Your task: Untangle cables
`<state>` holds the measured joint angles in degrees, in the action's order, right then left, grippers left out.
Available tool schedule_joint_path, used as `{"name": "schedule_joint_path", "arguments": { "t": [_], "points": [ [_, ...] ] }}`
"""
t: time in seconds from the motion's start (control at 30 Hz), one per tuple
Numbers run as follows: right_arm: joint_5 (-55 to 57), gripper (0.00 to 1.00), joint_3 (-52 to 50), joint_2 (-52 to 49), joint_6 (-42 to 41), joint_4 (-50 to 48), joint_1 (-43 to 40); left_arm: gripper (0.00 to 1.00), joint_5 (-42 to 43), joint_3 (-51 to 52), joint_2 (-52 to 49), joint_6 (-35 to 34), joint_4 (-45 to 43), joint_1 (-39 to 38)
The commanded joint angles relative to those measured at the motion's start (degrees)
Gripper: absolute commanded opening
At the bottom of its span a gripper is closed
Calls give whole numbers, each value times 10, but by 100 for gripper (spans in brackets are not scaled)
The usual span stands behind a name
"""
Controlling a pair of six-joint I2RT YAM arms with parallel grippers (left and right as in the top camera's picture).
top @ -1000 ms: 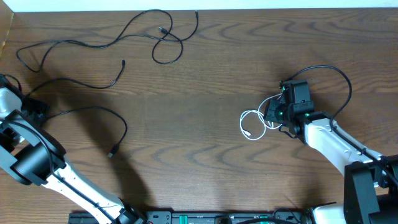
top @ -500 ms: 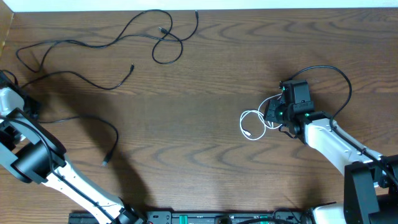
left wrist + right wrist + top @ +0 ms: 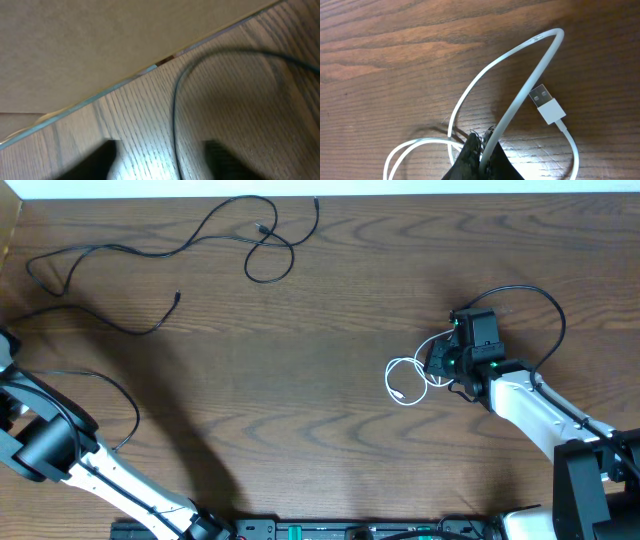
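Note:
A white cable (image 3: 405,380) lies coiled right of centre, and my right gripper (image 3: 441,364) is shut on it. In the right wrist view the white cable (image 3: 520,80) rises in a loop from the shut right gripper (image 3: 485,157), its USB plug (image 3: 547,102) resting on the wood. One black cable (image 3: 215,215) snakes along the far edge. A second black cable (image 3: 130,395) trails in from the left edge, its other end (image 3: 176,297) further back. In the left wrist view that black cable (image 3: 174,115) runs between the parted fingers of my left gripper (image 3: 162,155), which stands open.
The table's left edge (image 3: 125,82) shows close ahead of the left gripper, with a pale surface beyond it. The right arm's own thick black cord (image 3: 545,305) arcs behind its wrist. A control bar (image 3: 350,530) runs along the front edge.
The left arm has drawn back to the left edge, dragging the second black cable leftward; both its loose ends slid left. The right gripper and the white cable have not moved.

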<state>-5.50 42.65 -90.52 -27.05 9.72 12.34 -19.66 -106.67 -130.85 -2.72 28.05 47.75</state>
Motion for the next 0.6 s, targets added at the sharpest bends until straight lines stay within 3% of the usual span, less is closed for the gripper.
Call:
{"name": "schedule_joint_path", "arguments": {
  "t": [0.0, 0.2, 0.23, 0.3, 0.4, 0.5, 0.57],
  "points": [
    [9, 2, -5, -5, -17, -2, -3, 88, -3, -10, -6, 10, 6, 0],
    [9, 2, -5, -5, -17, -3, -3, 94, -3, -10, 7, -17, 71, -1],
    [9, 3, -5, -5, -17, -3, -3, 96, -2, -10, 25, -71, 96, -1],
    [9, 2, -5, -5, -17, -3, -3, 96, 28, -10, 47, -115, 115, -1],
    [9, 2, -5, -5, -16, -3, -3, 96, 157, -10, 98, -161, 123, -1],
    [9, 9, -5, -5, -16, -2, -3, 96, 275, -10, 132, -163, 136, -1],
    [14, 9, -5, -5, -16, -3, -3, 97, 376, -10, 156, -162, 168, -1]
  ]
}}
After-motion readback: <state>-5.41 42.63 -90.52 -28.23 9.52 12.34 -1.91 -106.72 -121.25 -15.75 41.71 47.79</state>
